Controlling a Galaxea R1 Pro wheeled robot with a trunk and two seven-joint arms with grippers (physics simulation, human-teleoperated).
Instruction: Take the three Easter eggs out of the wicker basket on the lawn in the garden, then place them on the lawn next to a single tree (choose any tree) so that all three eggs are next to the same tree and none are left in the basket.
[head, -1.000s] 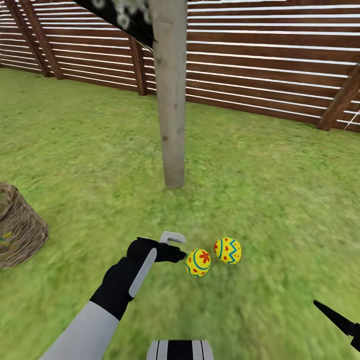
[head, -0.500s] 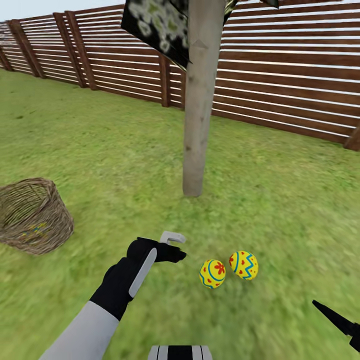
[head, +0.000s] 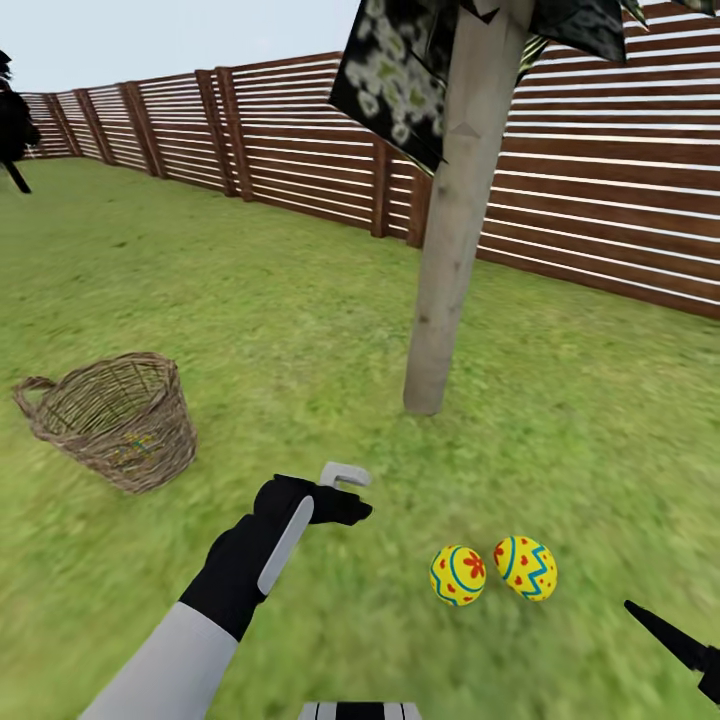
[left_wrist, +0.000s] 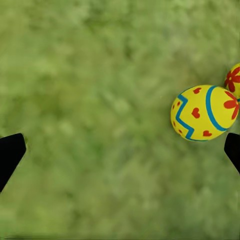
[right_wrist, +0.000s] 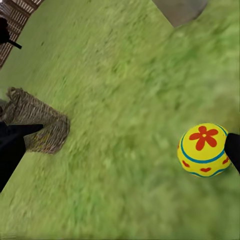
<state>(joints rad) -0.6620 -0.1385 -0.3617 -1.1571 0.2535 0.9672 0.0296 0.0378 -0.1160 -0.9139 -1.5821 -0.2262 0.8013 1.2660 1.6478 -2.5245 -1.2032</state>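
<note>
Two yellow Easter eggs (head: 458, 575) (head: 525, 567) lie side by side on the lawn (head: 250, 300), a short way in front of the tree's pale trunk (head: 450, 260). My left gripper (head: 355, 492) hovers open and empty, left of the eggs; its wrist view has one egg (left_wrist: 205, 112) beside a fingertip (left_wrist: 233, 150). My right gripper (right_wrist: 122, 150) is open too, with an egg (right_wrist: 204, 150) near one finger. The wicker basket (head: 110, 420) stands upright at the left. A faint yellow and blue patch shows through its weave.
A brown slatted fence (head: 300, 150) runs along the back of the garden. Dark speckled foliage (head: 400, 70) hangs over the trunk. A black cypress-like tree (head: 12, 125) stands at the far left. Open grass lies between the basket and the trunk.
The camera has swung to the left, so the basket has come fully into the picture. The eggs lie as before by the trunk. My left gripper now stands farther from them.
</note>
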